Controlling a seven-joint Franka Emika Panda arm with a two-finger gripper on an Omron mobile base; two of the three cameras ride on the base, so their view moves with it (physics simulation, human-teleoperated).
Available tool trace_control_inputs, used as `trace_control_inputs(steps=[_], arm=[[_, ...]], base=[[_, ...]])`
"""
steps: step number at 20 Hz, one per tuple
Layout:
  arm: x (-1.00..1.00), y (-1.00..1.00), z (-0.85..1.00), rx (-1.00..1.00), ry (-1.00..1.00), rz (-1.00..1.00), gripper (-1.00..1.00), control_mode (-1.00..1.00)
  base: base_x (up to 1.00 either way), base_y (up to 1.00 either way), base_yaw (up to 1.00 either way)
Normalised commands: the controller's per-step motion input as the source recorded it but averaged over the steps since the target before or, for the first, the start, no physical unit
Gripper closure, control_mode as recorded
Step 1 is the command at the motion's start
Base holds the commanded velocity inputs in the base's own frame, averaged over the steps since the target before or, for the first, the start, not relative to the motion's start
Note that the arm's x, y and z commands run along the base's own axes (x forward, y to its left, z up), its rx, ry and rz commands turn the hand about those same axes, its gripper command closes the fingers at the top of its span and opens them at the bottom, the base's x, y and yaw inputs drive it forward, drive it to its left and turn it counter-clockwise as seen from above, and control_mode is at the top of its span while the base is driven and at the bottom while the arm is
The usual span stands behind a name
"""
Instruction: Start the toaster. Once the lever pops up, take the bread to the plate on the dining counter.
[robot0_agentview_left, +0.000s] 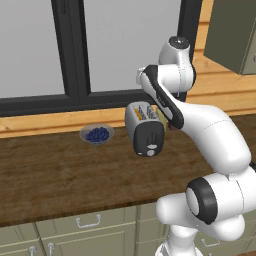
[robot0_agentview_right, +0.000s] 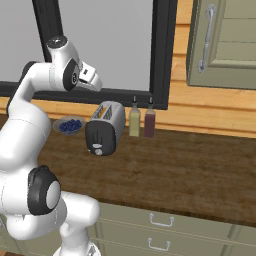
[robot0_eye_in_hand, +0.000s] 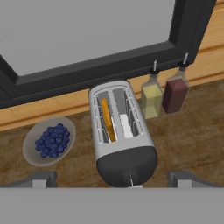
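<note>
The silver-grey toaster (robot0_eye_in_hand: 122, 135) stands on the wood worktop under the window, its black end panel (robot0_agentview_left: 150, 139) facing me. A tan slice of bread (robot0_eye_in_hand: 106, 118) sits upright in its left slot. I cannot make out the lever on the panel; a small pale knob (robot0_agentview_right: 98, 151) shows low on it. My gripper (robot0_eye_in_hand: 112, 179) hangs open above the toaster's near end, fingertips (robot0_eye_in_hand: 41, 178) spread wide with nothing between them. It is well clear of the toaster (robot0_agentview_right: 105, 127). The plate and the dining counter are out of view.
A grey bowl of blueberries (robot0_eye_in_hand: 49, 141) lies left of the toaster. A yellow bottle (robot0_eye_in_hand: 152, 98) and a dark red bottle (robot0_eye_in_hand: 176, 92) stand close on its right by the wall. A wall cabinet (robot0_agentview_right: 225, 40) hangs at upper right. Green drawers (robot0_agentview_right: 160, 225) run under the worktop.
</note>
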Motion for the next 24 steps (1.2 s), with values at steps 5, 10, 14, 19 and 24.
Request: trace_control_inputs(steps=[5, 10, 14, 19, 24], arm=[[0.0, 0.0, 0.0, 0.0, 0.0, 0.0, -1.0, -1.0], [0.0, 0.0, 0.0, 0.0, 0.0, 0.0, -1.0, -1.0], [0.0, 0.0, 0.0, 0.0, 0.0, 0.0, -1.0, -1.0], [0.0, 0.0, 0.0, 0.0, 0.0, 0.0, -1.0, -1.0], [0.0, 0.0, 0.0, 0.0, 0.0, 0.0, -1.0, -1.0]], base=[[0.0, 0.0, 0.0], [0.0, 0.0, 0.0], [0.0, 0.0, 0.0], [0.0, 0.0, 0.0], [0.0, 0.0, 0.0]])
